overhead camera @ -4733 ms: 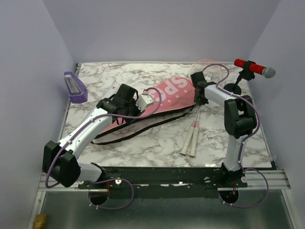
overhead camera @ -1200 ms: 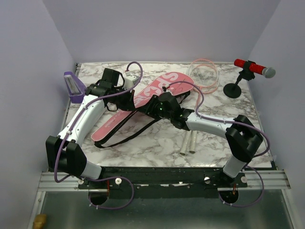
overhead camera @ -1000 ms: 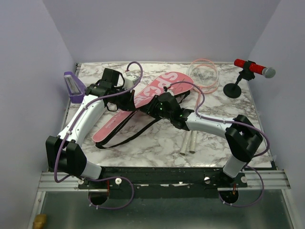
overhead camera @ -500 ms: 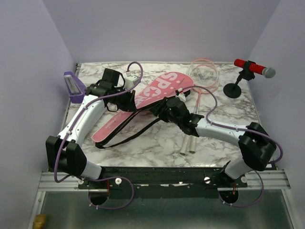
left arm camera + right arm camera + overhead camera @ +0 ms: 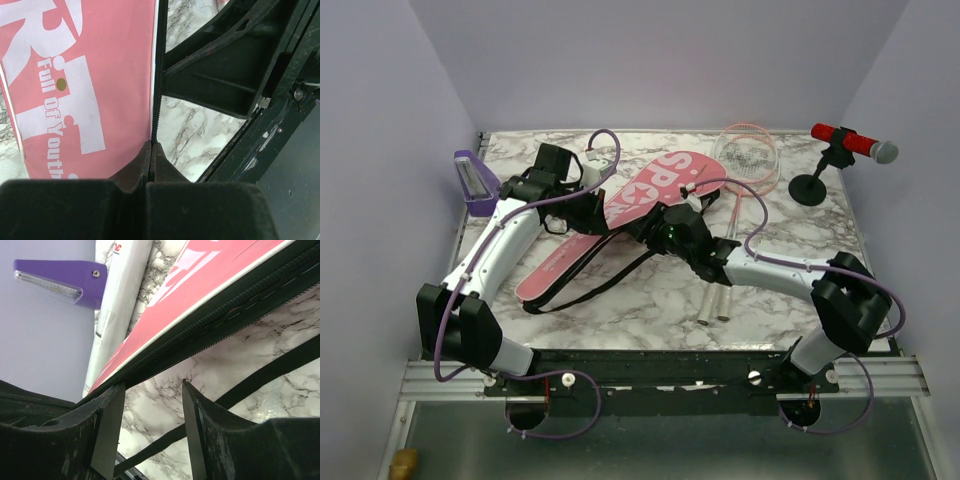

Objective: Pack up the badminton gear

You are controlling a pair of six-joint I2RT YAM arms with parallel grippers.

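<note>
The long pink bag (image 5: 650,195) with white lettering lies diagonally across the marble table. My left gripper (image 5: 582,213) is shut on the bag's black zipper edge (image 5: 158,75), its tips pinched together at the zipper (image 5: 151,146). Just off the bag's near edge, my right gripper (image 5: 658,228) is open, with only marble and a black strap (image 5: 260,374) between its fingers (image 5: 107,425). The bag's zipper (image 5: 235,305) runs just beyond those tips. My left arm's white link shows beyond the bag in the right wrist view. The pink-framed racket head (image 5: 750,155) rests at the back right, with pale handles (image 5: 715,300) near the front.
A red microphone on a black stand (image 5: 850,143) sits at the back right corner. A small purple tray (image 5: 475,182) stands at the left edge, also seen in the right wrist view (image 5: 55,277). The bag's black strap (image 5: 590,280) loops over the marble in front.
My right gripper's jaws have widened and its arm has moved far to the left. The bag's wide end moved a little. The left gripper has stayed clamped in place.
</note>
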